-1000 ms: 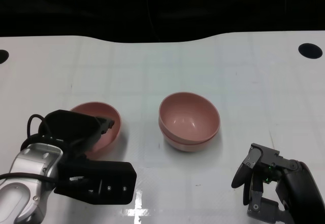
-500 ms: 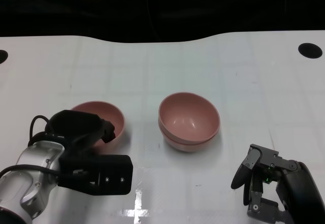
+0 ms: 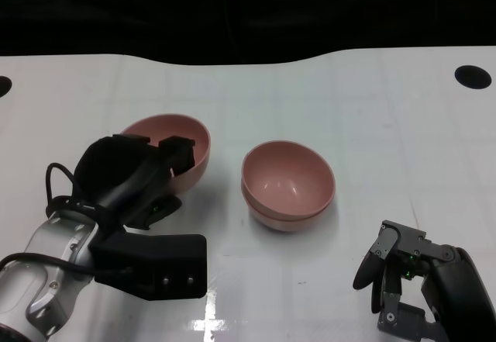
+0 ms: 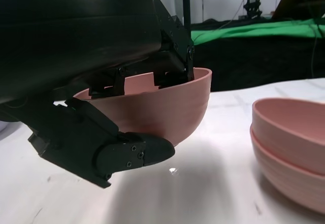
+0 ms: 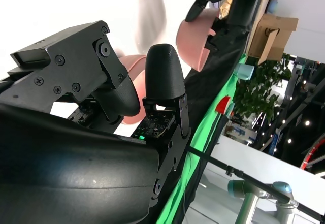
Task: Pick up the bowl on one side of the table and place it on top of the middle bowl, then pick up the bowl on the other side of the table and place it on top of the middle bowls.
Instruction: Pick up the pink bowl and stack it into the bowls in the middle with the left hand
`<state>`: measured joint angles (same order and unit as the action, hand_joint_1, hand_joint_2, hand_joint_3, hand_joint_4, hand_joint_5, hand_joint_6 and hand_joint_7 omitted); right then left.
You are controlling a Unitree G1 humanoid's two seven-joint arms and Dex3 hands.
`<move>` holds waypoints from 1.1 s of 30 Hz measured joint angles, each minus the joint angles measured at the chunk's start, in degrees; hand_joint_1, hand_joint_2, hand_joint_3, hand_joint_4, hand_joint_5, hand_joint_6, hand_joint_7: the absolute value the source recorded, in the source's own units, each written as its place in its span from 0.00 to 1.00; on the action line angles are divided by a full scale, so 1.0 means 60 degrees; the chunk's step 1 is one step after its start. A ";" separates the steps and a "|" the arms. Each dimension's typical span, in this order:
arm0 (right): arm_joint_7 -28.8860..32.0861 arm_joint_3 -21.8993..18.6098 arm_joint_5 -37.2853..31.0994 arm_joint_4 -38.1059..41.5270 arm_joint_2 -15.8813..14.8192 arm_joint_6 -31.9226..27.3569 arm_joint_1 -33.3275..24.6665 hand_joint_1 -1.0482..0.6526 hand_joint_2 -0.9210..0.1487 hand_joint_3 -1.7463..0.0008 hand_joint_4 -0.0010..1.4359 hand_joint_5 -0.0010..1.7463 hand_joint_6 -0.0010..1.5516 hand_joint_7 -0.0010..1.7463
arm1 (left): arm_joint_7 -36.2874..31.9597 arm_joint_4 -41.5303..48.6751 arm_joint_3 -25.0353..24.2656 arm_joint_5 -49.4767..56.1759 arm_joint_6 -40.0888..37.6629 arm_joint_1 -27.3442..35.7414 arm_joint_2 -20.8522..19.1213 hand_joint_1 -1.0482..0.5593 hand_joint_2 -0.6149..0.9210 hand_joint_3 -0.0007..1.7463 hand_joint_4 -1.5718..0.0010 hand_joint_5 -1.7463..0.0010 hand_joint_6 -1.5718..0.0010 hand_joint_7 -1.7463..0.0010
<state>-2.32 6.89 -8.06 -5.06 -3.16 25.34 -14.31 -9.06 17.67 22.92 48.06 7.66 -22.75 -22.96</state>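
We held the side bowl (image 3: pixel 174 144) in our left hand (image 3: pixel 128 175), lifted just beside the middle stack (image 3: pixel 288 185). The right hand (image 3: pixel 387 268) rested empty, fingers closed. Next, we judged, it needed carrying over the stack and lowering.

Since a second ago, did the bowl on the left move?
Yes. The left hand has lifted the left bowl off the table and carried it closer to the stacked middle bowls, which stayed put.
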 measured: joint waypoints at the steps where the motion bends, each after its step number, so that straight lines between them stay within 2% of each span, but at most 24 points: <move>1: 0.0000 -0.0001 0.0000 0.0004 0.0000 0.0011 0.0000 0.59 0.62 0.09 0.65 1.00 0.54 0.86 | 0.0000 -0.0077 -0.0008 0.0000 0.0001 0.0000 0.0000 0.50 0.71 0.60 0.44 0.00 0.55 0.11; 4: 0.0000 0.0000 0.0015 0.0004 0.0003 0.0040 -0.0008 0.59 0.62 0.08 0.65 1.00 0.55 0.86 | -0.0001 -0.0216 -0.0075 -0.0004 0.0007 0.0000 -0.0001 0.51 0.70 0.60 0.45 0.00 0.57 0.06; 6: -0.0001 0.0000 0.0029 0.0003 0.0004 0.0038 -0.0022 0.60 0.62 0.07 0.65 1.00 0.55 0.86 | -0.0008 -0.0342 -0.0127 -0.0056 0.0076 0.0000 0.0001 0.51 0.68 0.61 0.44 0.00 0.53 0.14; 11: 0.0013 -0.0004 -0.0005 0.0052 0.0003 0.0108 -0.0018 0.59 0.62 0.08 0.66 1.00 0.55 0.86 | -0.0248 -0.0442 -0.0172 -0.0228 0.0622 -0.0140 0.0101 0.51 0.69 0.63 0.44 0.00 0.50 0.21; 14: 0.0030 -0.0004 0.0003 0.0066 0.0004 0.0113 -0.0024 0.59 0.62 0.08 0.66 1.00 0.55 0.86 | -0.0165 -0.0554 -0.0152 -0.0247 0.0714 -0.0368 0.0257 0.50 0.71 0.63 0.44 0.00 0.49 0.21; 17: 0.0030 -0.0001 0.0017 0.0062 0.0006 0.0100 -0.0038 0.60 0.61 0.08 0.66 1.00 0.55 0.86 | -0.0092 -0.0424 -0.0044 -0.0337 0.1041 -0.0797 0.0529 0.51 0.72 0.61 0.44 0.00 0.50 0.16; 18: 0.0031 -0.0004 0.0018 0.0059 0.0007 0.0082 -0.0051 0.60 0.61 0.08 0.66 1.00 0.55 0.85 | -0.0090 -0.0348 0.0020 -0.0387 0.1153 -0.0972 0.0630 0.49 0.73 0.59 0.45 0.00 0.49 0.23; 20: 0.0030 -0.0005 0.0017 0.0060 0.0007 0.0060 -0.0060 0.60 0.61 0.08 0.65 1.00 0.54 0.85 | -0.0070 -0.0172 0.0170 -0.0416 0.1301 -0.1251 0.0816 0.49 0.74 0.58 0.45 0.00 0.48 0.27; 22: 0.0029 -0.0014 0.0020 0.0060 0.0005 0.0074 -0.0058 0.60 0.61 0.09 0.65 1.00 0.55 0.85 | -0.0058 0.0139 0.0325 -0.0428 0.1538 -0.1455 0.1011 0.50 0.72 0.60 0.43 0.00 0.45 0.24; 25: 0.0028 -0.0020 0.0022 0.0061 0.0005 0.0076 -0.0064 0.60 0.61 0.09 0.65 1.00 0.55 0.85 | -0.0065 0.0633 0.0570 -0.0429 0.1990 -0.1700 0.1231 0.48 0.74 0.60 0.43 0.00 0.47 0.14; 31: 0.0029 -0.0023 0.0007 0.0063 0.0004 0.0103 -0.0060 0.60 0.60 0.09 0.64 1.00 0.54 0.86 | 0.0018 0.1090 0.1043 -0.0132 0.2296 -0.2224 0.1361 0.50 0.75 0.50 0.44 0.00 0.52 0.07; 33: 0.0029 -0.0024 -0.0003 0.0066 0.0003 0.0113 -0.0058 0.60 0.60 0.09 0.64 1.00 0.54 0.86 | 0.0085 0.1186 0.1259 0.0059 0.2304 -0.2347 0.1379 0.50 0.80 0.36 0.45 0.00 0.50 0.15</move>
<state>-2.14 6.74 -8.08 -4.67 -3.15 26.02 -14.66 -8.55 24.78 30.47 48.41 21.48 -36.83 -14.69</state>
